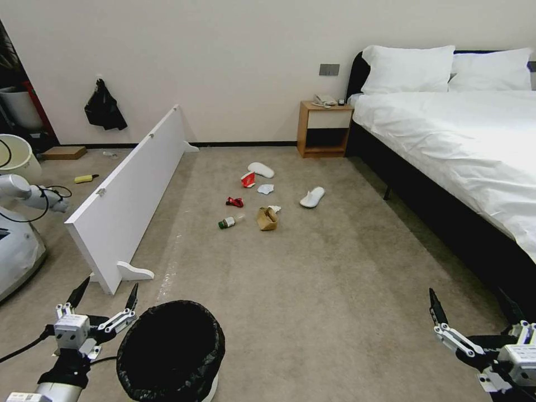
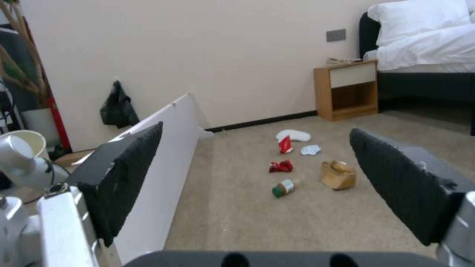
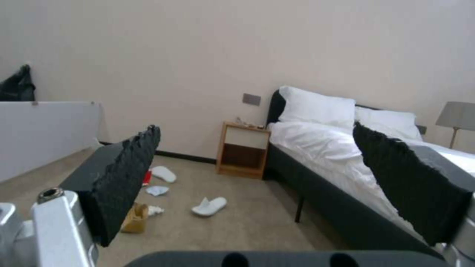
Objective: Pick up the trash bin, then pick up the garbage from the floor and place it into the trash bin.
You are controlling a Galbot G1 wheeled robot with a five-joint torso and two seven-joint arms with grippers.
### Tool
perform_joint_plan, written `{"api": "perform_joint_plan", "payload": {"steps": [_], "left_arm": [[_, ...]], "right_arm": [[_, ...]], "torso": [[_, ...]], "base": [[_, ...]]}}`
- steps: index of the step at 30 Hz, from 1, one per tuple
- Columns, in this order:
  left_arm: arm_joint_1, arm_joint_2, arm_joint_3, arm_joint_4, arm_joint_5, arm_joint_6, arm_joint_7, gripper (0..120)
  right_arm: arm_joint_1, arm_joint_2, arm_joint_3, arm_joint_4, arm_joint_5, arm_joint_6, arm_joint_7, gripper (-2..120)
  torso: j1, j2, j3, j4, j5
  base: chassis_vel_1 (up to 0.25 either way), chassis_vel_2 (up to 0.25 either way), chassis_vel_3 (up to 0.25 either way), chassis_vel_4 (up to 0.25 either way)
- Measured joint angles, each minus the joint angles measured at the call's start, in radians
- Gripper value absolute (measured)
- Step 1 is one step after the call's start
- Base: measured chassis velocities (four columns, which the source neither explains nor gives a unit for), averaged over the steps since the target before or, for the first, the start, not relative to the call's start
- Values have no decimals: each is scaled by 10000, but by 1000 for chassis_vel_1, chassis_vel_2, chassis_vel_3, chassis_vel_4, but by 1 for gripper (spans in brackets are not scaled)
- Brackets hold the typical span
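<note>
So the trash bin (image 1: 170, 352) is sitting on the carpet at the bottom left of the head view, round and white with a crinkly black bag folded over the rim, nothing gripping it. The left gripper (image 1: 106, 297) hangs just beside it on its left, prongs spread apart with nothing between them, not touching the bin as far as I can tell. The right gripper (image 1: 472, 304) is way over in the bottom right corner, also spread wide and holding nothing, close to the dark base of the bed (image 1: 446, 145). The garbage is scattered mid-frame on the floor, well apart from the bin: a crumpled brown paper bag (image 1: 267, 218) with a bit of white tissue (image 1: 274, 209) touching it, a green-capped bottle (image 1: 229, 221) lying on its side just left of that, a red wrapper (image 1: 235, 201) a little further back, then a red-and-white carton (image 1: 248, 179) and another tissue (image 1: 266, 189). One white slipper (image 1: 261, 169) is behind the carton, the other slipper (image 1: 312, 197) is off to the right. A long white board (image 1: 131, 190) stands on edge along the left, and a wooden nightstand (image 1: 324, 129) is against the back wall next to the bed.
</note>
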Motion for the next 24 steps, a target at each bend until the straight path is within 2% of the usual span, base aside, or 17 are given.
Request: {"api": "perform_joint_plan", "payload": {"steps": [24], "left_arm": [[-68, -1, 37, 32, 42, -6, 32, 100]], "right_arm": [[20, 10, -30, 5, -11, -8, 8, 100]], "torso": [[0, 0, 0, 0, 0]], "base": [[0, 0, 0, 0]]}}
